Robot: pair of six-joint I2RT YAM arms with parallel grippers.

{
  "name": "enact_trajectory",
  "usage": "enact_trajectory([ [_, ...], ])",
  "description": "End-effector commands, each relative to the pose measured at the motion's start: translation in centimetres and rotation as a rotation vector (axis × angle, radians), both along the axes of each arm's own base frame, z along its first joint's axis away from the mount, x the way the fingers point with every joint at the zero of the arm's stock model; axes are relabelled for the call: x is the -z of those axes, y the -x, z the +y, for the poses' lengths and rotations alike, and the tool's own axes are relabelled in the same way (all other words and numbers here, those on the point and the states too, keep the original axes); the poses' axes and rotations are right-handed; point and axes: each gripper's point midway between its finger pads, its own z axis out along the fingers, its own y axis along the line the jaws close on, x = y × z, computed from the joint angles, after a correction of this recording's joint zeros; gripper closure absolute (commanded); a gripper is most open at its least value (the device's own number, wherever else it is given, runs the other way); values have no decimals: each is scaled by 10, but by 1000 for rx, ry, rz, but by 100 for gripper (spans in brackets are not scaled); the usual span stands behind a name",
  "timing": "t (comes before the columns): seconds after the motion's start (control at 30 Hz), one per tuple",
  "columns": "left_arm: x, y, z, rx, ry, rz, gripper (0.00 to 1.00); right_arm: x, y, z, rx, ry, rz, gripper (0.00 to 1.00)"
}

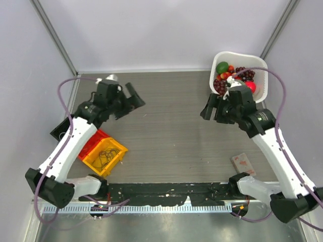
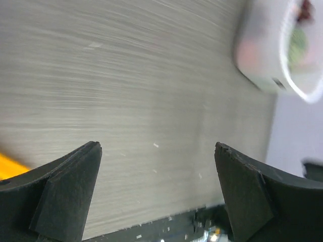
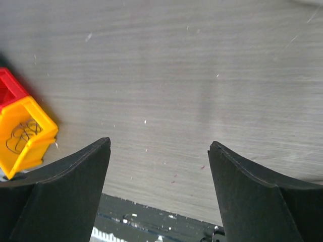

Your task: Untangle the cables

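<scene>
**A:** Where do the cables lie now?

**B:** The thin dark cables (image 1: 104,155) sit as a small loose bundle of loops inside the open yellow plastic bin (image 1: 119,146), on the near-left part of the grey wood-grain table (image 1: 171,131). I can not tell their separate colours from here.

**A:** And your hands?

**B:** My left gripper (image 1: 130,102) has its jaws wide apart with nothing between them, above bare table. My right gripper (image 1: 208,108) is the same, spread wide and empty, just beside the white plastic basket of fruit (image 1: 237,54).

**A:** Which hand is nearer to the bundle?

**B:** The left one, clearly. From it the bin lies back toward my base and a little to the left, just beside my left forearm. From the right hand it is well apart, across the table.

**A:** Has the bundle a long axis?

**B:** I see none; it looks roundish. Only the bin runs diagonally on the table.

**A:** What stands in the way?

**B:** I judge the bin walls first. Then the red plastic bin (image 1: 92,143) touching it, with my own forearm above that one. A small flat brownish piece (image 1: 244,162) lies near my right base, out of the path.
</scene>
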Motion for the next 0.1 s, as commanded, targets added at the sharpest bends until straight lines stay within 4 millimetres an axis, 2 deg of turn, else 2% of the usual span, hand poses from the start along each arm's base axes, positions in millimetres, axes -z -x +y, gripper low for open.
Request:
enact_trajectory([
  [0.0,-99,13,-69,261,4,-346,2,-60,-1,-27,108,20,-225,16],
  [0.07,-140,25,-84,351,19,-469,2,-110,-1,-32,154,-53,-400,16],
])
